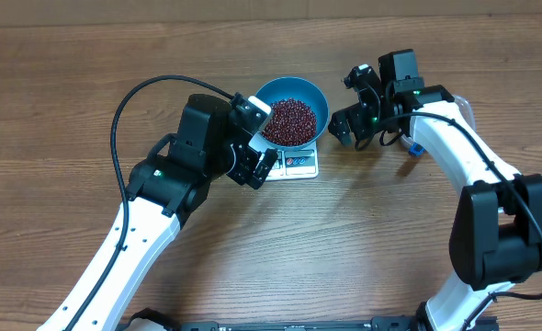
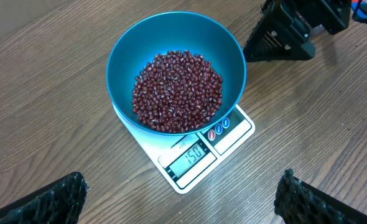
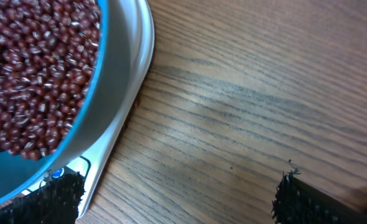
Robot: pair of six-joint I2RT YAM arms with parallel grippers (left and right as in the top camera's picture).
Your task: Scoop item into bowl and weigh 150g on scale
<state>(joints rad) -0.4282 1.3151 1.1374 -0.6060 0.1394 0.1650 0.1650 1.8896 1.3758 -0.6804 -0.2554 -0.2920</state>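
The bowl [image 1: 291, 92] of beans [image 1: 291, 122] sits on the scale [image 2: 233, 134], whose display reads 150, so I judge the only move left is to back away. It lies between the arms: the left gripper [image 2: 182, 202] by the scale's display corner, the right gripper [image 3: 177, 202] just beside the bowl's opposite rim. Both are spread wide and empty.

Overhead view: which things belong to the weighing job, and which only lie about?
Job: beans, blue bowl, scale.
Lying about: small blue object, mostly hidden; cannot identify.
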